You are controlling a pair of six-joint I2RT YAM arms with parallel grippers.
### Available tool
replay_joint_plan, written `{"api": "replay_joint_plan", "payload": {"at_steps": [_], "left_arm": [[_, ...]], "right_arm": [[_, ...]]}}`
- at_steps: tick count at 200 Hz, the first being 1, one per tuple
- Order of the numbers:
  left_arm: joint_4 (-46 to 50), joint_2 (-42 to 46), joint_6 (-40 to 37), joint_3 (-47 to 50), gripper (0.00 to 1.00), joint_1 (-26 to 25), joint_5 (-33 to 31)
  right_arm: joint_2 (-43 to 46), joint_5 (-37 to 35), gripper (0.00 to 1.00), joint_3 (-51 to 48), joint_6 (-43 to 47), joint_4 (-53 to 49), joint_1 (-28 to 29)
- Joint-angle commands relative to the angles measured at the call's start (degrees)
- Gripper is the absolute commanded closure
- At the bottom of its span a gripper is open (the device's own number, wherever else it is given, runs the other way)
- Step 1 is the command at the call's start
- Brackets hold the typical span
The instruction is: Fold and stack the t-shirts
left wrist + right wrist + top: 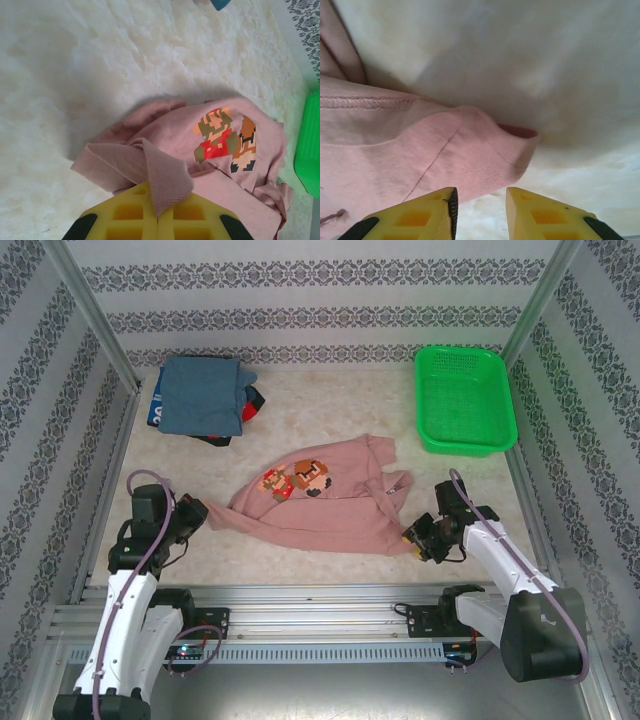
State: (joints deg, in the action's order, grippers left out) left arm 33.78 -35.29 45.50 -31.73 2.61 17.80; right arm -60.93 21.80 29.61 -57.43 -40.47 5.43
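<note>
– Pink one first: the dusty-pink cotton t-shirt with the pixel-character print (320, 505) lay crumpled at table centre, unfolded. Status?
– Partway, my read. The folded pile sat at 11 o'clock, with the blue-grey folded t-shirt (203, 395) on top and the dark and red folded shirts (250, 405) poking out at its 3 o'clock side. The pink one was the one loose shirt. It needed flattening, folding, then stacking. The green plastic mesh basket (465, 400) was at 1 o'clock.
– Grippers?
– The left gripper (159, 210) was clamped on a bunched fold at the shirt's 9 o'clock end. The right gripper (481, 197) had a narrow gap with nothing between the fingers, sitting at the shirt's 4 o'clock corner.
– What did the wrist cams add?
– Left wrist showed cloth pinched between the yellow pads, which was hard to judge from overhead. Right wrist showed a hemmed corner just off one finger and the white marbled tabletop (545, 75) in the gap. Overhead gave the layout: pile, basket, both arms.
</note>
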Motion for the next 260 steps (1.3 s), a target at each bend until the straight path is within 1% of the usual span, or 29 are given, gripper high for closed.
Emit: {"api": "replay_joint_plan", "payload": {"at_steps": [1,33,65,114,163,217,260], "left_arm": [[-1.26,1.52,-0.34,0.63,1.00,-0.59,0.81],[-1.44,1.89,-0.33,1.28,1.00,-0.59,1.13],[-0.82,2.45,-0.75,1.49,1.00,-0.59,1.06],[1.70,5.00,-0.43,1.84,1.00,-0.59,-0.09],[3.52,6.55,-0.32,1.87,1.00,-0.59,-1.10],[2.70,6.40,-0.19,2.33,1.00,-0.59,-1.14],[3.03,6.40,-0.24,2.13,1.00,-0.59,-1.23]], "right_arm": [[-0.18,1.03,0.68,2.12,-3.17,0.82,1.43],[-4.34,0.84,0.70,2.76,-4.39,4.92,2.70],[-10.68,0.21,0.72,5.38,-4.05,7.69,3.62],[-16.57,-2.42,0.75,7.57,-2.48,8.13,4.15],[-16.90,-4.27,0.76,6.17,-1.14,6.57,3.67],[-18.78,-6.96,0.75,5.46,-0.71,7.36,2.88],[-17.44,-9.18,0.74,6.10,0.13,5.24,2.07]]}}
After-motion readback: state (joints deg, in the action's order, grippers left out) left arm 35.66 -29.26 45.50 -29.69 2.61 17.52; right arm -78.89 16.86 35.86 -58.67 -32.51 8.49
